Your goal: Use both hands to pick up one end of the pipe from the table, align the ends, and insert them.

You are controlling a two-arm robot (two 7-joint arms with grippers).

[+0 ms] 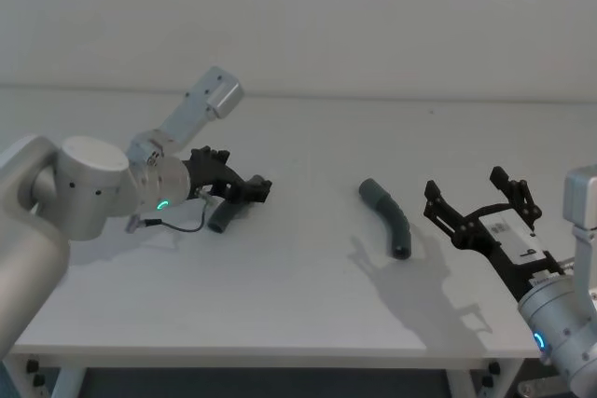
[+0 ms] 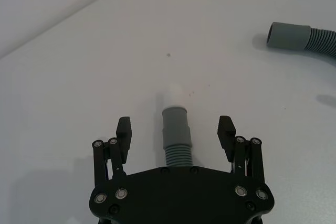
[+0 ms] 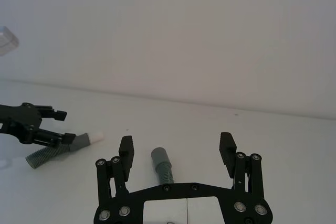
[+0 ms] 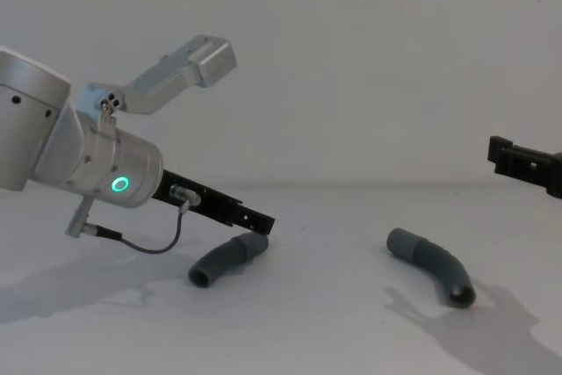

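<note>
The left pincer (image 2: 176,128) is held wide open around the shorter pipe piece (image 2: 177,156), both pads standing clear of its light grey cuff (image 2: 175,121) (a pale white tip is seen at the end). The right pincer (image 3: 176,144) is likewise spread and empty, near the longer piece (image 1: 387,216). Both pieces are laid on the worktop (image 1: 298,305), well apart.

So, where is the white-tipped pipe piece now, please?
The white-tipped piece lies left on the table in the head view, between the open left claw's jaws.
</note>
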